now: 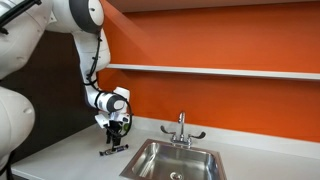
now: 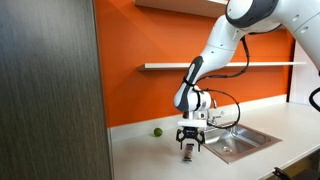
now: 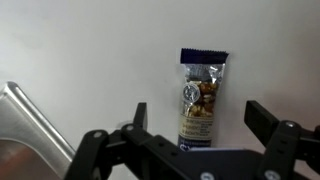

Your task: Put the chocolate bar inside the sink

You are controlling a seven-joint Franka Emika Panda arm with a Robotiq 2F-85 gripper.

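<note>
The chocolate bar (image 3: 201, 95) lies flat on the white counter, a thin bar with a dark blue end and a gold and dark wrapper. It shows as a dark strip in both exterior views (image 1: 113, 151) (image 2: 188, 154). My gripper (image 3: 198, 118) is open, with one finger on each side of the bar's near end. It hangs just above the bar in both exterior views (image 1: 116, 133) (image 2: 189, 146). The stainless steel sink (image 1: 175, 160) (image 2: 240, 143) is set into the counter beside the bar. Its metal rim shows in the wrist view (image 3: 30, 115).
A chrome two-handled faucet (image 1: 181, 128) stands at the sink's back rim. A small green ball (image 2: 156, 131) lies on the counter by the orange wall. A white shelf (image 1: 220, 70) runs along the wall above. A dark cabinet side (image 2: 50, 90) stands close by.
</note>
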